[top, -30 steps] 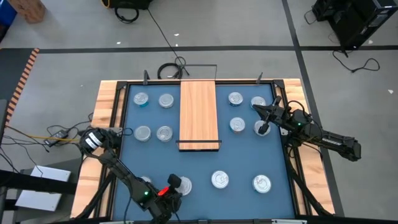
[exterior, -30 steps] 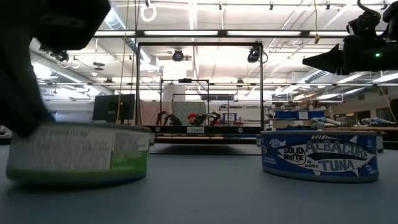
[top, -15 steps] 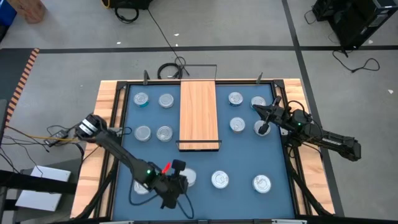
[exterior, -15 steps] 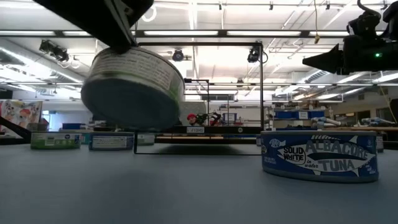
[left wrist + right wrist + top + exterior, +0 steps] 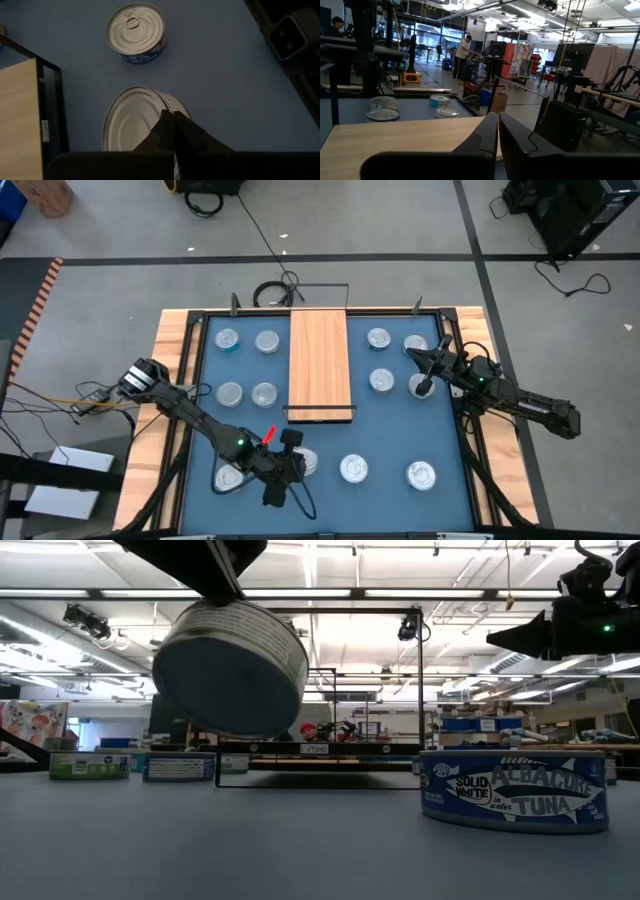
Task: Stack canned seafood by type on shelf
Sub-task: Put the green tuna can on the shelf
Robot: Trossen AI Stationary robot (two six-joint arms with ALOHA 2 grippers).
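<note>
Low view, left gripper (image 5: 215, 585) clamping round shiny tin (image 5: 232, 668) tilted, right gripper (image 5: 412, 351) pinched shut.

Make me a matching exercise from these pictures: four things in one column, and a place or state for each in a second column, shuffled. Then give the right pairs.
Things
1. left gripper
2. right gripper
3. shelf
4. Albacore tuna tin

Places or states
A. flat on the blue table, label facing the low camera
B. shut on a tilted tin, lifted clear of the table
C. lies lengthwise down the table's far middle
D. shut on nothing, over the table's far right part

Pairs: 1-B, 2-D, 3-C, 4-A
</note>
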